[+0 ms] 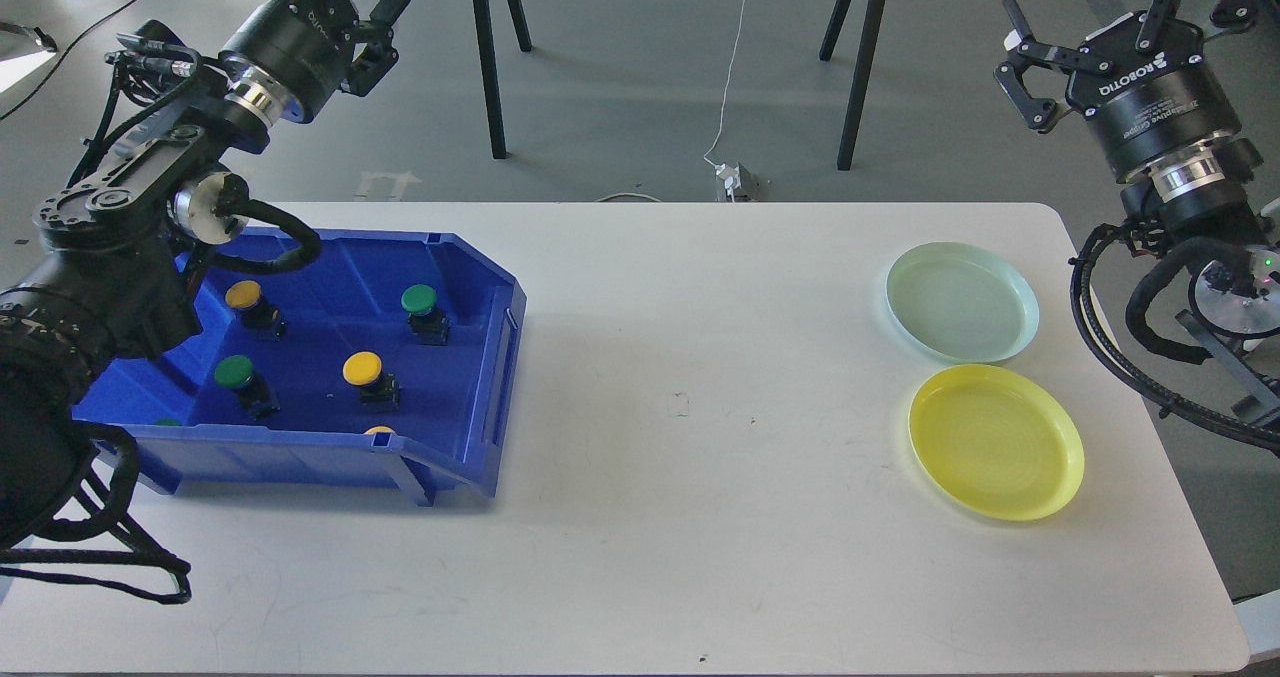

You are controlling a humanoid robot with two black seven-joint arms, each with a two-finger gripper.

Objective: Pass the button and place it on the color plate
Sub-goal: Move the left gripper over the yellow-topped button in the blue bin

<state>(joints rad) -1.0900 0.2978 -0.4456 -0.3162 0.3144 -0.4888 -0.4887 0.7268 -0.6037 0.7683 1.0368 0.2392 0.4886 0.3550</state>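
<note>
Several push buttons with black bases lie in a blue bin (300,449) on the table's left side. Among them are a yellow button (362,367), a second yellow button (243,295), a green button (419,300) and another green button (234,371). Two more caps peek over the bin's front wall. A pale green plate (962,301) and a yellow plate (996,441) sit at the right, both bare. My left gripper (384,32) is raised behind the bin, open and holding nothing. High at the far right, my right gripper (1022,62) also stands open and holds nothing.
The white table (680,407) spans the view, with its right edge just beyond the plates. Black stand legs (488,67) and a white cable (735,57) are on the floor behind. My left arm's thick links overhang the bin's left end.
</note>
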